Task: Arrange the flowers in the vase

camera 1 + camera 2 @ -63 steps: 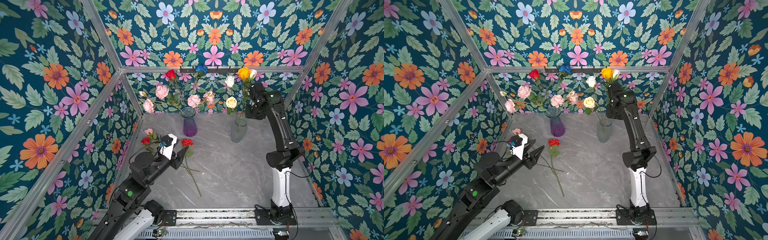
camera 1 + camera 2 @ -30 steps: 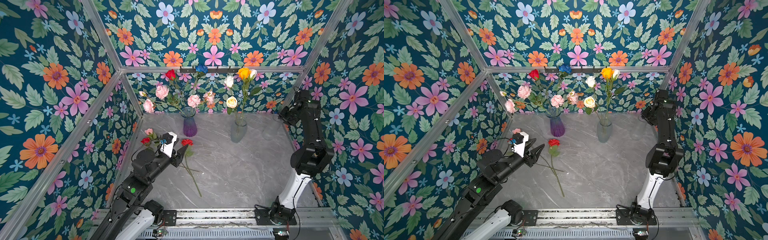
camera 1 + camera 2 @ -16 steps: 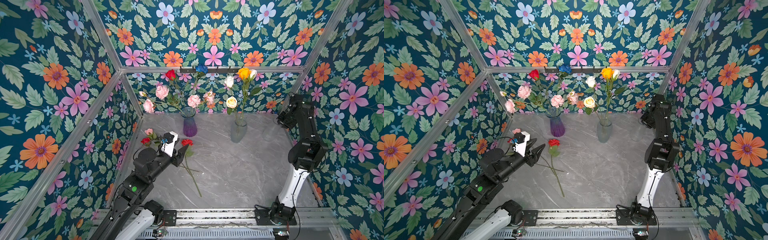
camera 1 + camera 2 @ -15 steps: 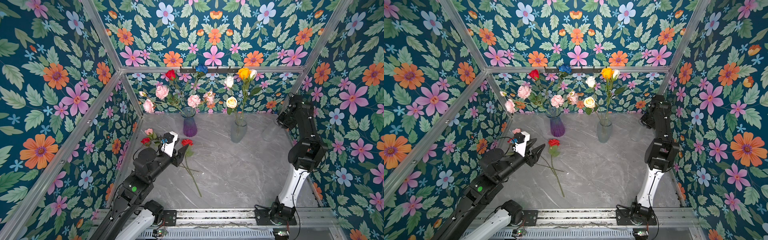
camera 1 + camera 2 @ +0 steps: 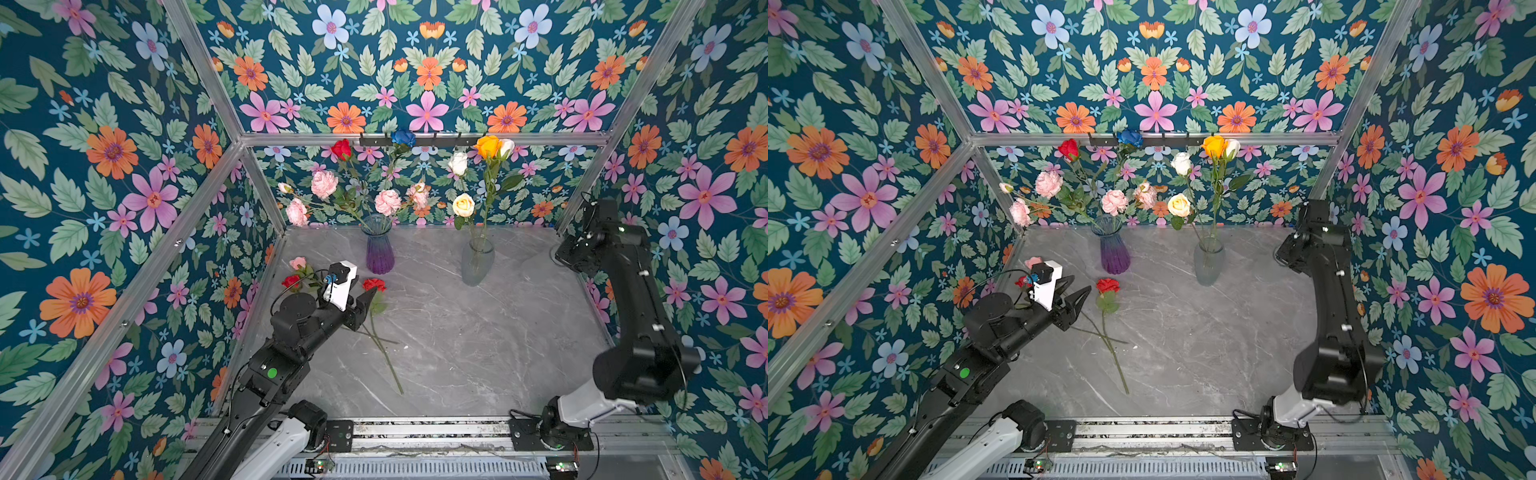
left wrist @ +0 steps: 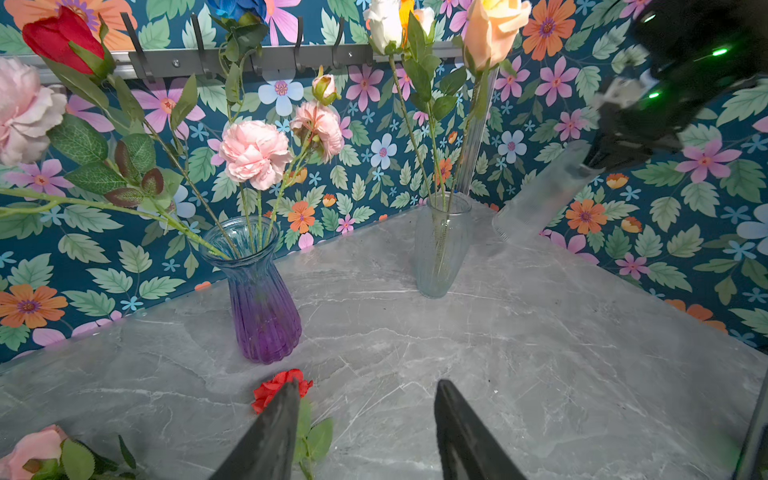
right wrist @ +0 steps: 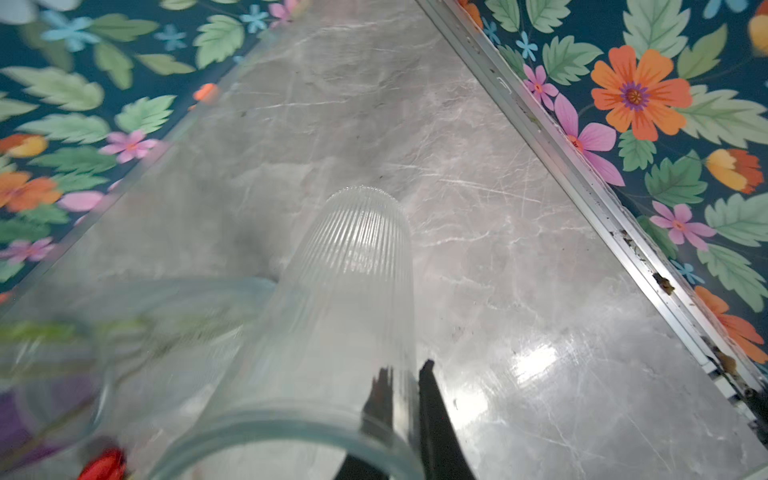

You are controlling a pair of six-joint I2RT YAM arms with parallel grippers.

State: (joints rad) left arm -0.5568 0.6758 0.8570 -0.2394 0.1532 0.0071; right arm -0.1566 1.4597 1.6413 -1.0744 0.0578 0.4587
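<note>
Low on the left of both top views, the black left arm (image 5: 291, 328) slants up from the front rail, its forearm raised off the grey marble tabletop (image 5: 478, 332). The left gripper (image 5: 1079, 286) points toward mid-frame, jaws spread apart with nothing between them. Just past its tips a red ruffled flower on a long green stem (image 5: 374, 285) lies flat on the marble. Another red bloom (image 5: 290, 281) and a pink bloom (image 5: 297, 262) lie behind the wrist. Along the right edge the black right arm (image 5: 636, 307) stands folded tall, forearm climbing to the far right corner and wrist bent down. Its right gripper (image 7: 405, 368) is clamped on the rim of a clear ribbed glass cylinder vase (image 7: 353, 270), one finger inside the wall and one outside. The cylinder hangs tilted; whether its far end touches the table I cannot tell. At upper centre a purple fluted glass vase (image 5: 380, 253) holds pink carnations (image 5: 324, 183), a red rose (image 5: 341, 148) and a blue rose (image 5: 403, 137). Just to its right, a clear rounded glass vase (image 5: 477, 262) holds a white rose (image 5: 458, 163), a cream rose (image 5: 463, 204) and an orange rose (image 5: 487, 146).
</note>
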